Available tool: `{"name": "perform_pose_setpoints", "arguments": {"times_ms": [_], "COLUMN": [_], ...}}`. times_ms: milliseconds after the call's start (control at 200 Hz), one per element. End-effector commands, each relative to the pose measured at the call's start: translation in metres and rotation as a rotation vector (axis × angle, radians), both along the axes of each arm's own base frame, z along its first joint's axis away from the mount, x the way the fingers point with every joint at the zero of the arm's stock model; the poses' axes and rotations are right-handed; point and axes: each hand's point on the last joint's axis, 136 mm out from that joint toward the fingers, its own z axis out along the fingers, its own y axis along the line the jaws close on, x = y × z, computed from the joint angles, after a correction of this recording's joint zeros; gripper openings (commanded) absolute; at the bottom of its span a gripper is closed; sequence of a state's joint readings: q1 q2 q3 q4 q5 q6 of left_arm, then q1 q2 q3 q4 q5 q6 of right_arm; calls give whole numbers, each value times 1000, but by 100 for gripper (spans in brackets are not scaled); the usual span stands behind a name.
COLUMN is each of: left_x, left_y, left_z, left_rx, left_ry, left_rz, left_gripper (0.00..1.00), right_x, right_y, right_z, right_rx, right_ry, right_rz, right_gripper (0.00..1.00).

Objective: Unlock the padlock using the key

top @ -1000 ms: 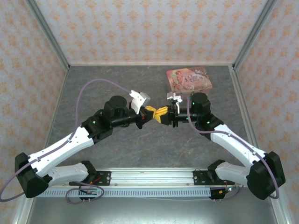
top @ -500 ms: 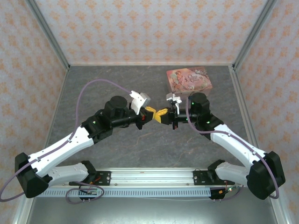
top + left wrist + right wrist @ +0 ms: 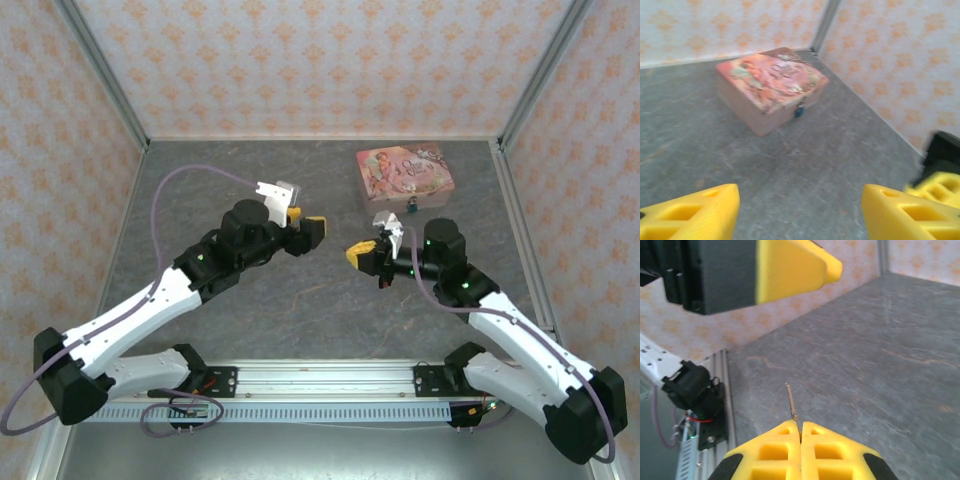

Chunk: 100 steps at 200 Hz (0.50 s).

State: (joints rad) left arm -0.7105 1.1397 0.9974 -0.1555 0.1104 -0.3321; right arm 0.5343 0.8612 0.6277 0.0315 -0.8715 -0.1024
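Observation:
The key (image 3: 791, 401), a thin pale sliver, sticks out from between the tips of my right gripper (image 3: 800, 426), which is shut on it above the grey table. In the top view my right gripper (image 3: 358, 255) hangs right of centre, pointing left. My left gripper (image 3: 305, 222) faces it a short gap away, open and holding nothing. Through the left wrist camera, the left gripper (image 3: 800, 200) has its yellow fingers (image 3: 700, 212) spread wide. The tiny blue-teal padlock (image 3: 799, 111) hangs at the front of the pink box (image 3: 771, 80). From above, the padlock (image 3: 412, 209) lies behind my right arm.
The pink illustrated box (image 3: 405, 172) sits at the back right of the table (image 3: 250, 310). Patterned walls close in three sides. A metal rail (image 3: 330, 380) with the arm bases runs along the near edge.
The two grippers were tip to tip at the centre. They have drawn apart: the left one opened and pulled back left, while the right one moved right and nearer, now holding the key.

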Motion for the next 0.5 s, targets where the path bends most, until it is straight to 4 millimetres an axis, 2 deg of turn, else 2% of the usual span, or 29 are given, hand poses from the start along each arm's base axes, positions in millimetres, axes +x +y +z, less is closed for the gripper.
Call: {"name": "perform_pose_setpoints", "arguments": {"times_ms": [0, 135, 235, 425, 450, 465, 495], "left_x": [29, 61, 85, 134, 140, 144, 151], "left_y": [9, -10, -34, -76, -79, -82, -87], "left_z": [-20, -44, -62, -99, -99, -111, -119], "left_rx": [-13, -21, -43, -47, -57, -48, -54], "left_ry": [110, 218, 303, 406, 409, 430, 447], "left_rz": [144, 184, 191, 190, 191, 194, 200], "left_gripper": [76, 85, 87, 90, 90, 90, 90], "right_x": [8, 11, 10, 7, 8, 8, 7], "right_y": [-20, -42, -54, -65, -66, -67, -68], "right_z": [-10, -15, -16, -21, -22, -23, -24], "right_rx": [-56, -96, -121, -146, -148, -149, -149], "right_ry": [-4, 7, 19, 62, 66, 69, 73], "right_rz": [-146, -276, -338, -387, -397, -401, -408], "right_gripper": [0, 0, 0, 0, 0, 0, 0]}}
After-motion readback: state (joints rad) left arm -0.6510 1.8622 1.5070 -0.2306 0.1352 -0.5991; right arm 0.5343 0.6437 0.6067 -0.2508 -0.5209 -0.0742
